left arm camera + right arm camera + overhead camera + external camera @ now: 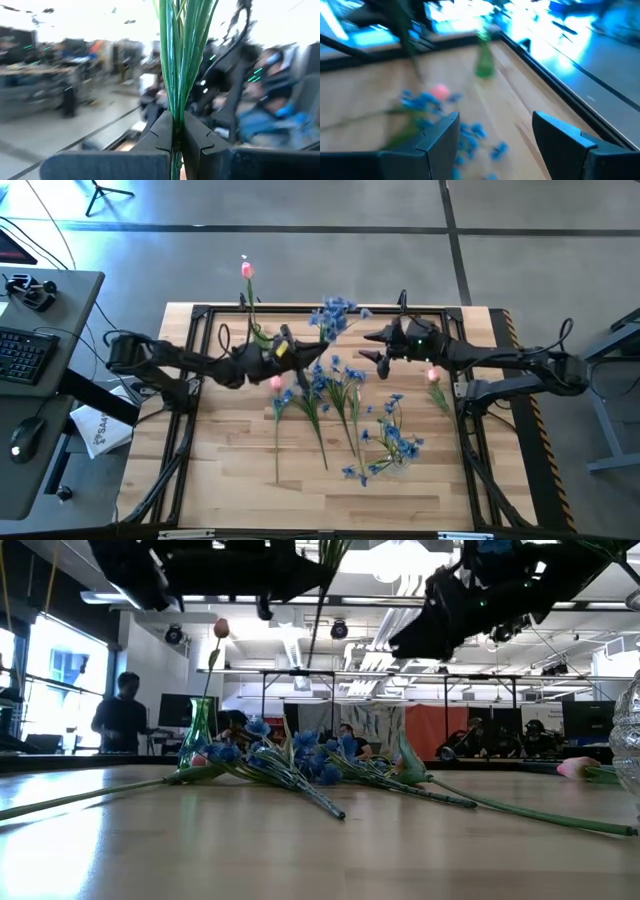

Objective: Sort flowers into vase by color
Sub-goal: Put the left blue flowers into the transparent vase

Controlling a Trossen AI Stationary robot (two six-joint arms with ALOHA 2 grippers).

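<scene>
Above the wooden table, left claw clamps thin green stems; right claw gapes apart.

One camera looks straight down, one level across the table, two ride the wrists; all share the flowers.
</scene>
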